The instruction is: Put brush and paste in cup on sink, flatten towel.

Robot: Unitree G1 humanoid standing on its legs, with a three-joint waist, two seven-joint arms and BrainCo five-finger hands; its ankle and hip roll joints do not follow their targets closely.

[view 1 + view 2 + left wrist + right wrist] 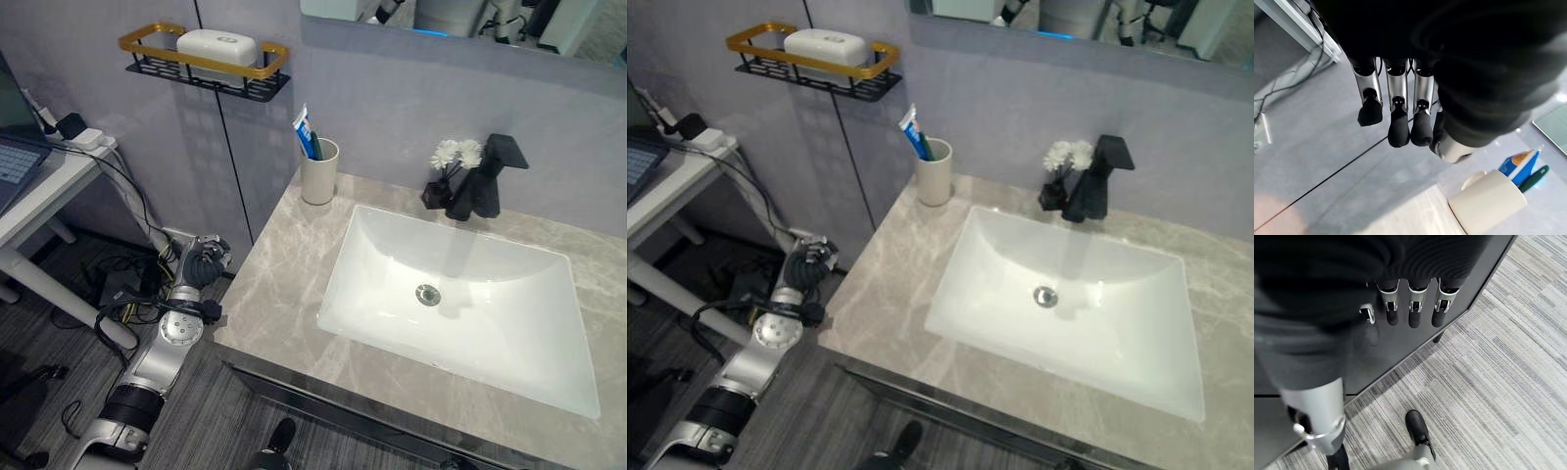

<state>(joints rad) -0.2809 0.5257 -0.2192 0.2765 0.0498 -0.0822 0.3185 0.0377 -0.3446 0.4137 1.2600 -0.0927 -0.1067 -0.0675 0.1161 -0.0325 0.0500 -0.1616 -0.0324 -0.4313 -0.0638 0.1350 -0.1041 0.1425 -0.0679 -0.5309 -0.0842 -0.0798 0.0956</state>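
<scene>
Cup [318,174] w/ brush [315,146] + paste [305,128] at counter's [284,294] back-left corner. Left hand [200,262] off counter's left edge, fingers relaxed, empty. Right hand [1409,308] by cabinet front [1400,350], fingers straight.

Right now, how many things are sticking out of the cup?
2: a blue-and-white paste tube and a green brush beside it, both standing in the cup on the counter's back left corner. Anything shorter inside would be hidden.

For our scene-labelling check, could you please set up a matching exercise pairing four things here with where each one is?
Things:
1. cup
2. soap box
3. flowers
4. left hand

Places:
A. on the wall shelf
B. beside the black tap
C. off the counter's left edge
D. at the counter's back left corner

Pairs: 1-D, 2-A, 3-B, 4-C
</scene>
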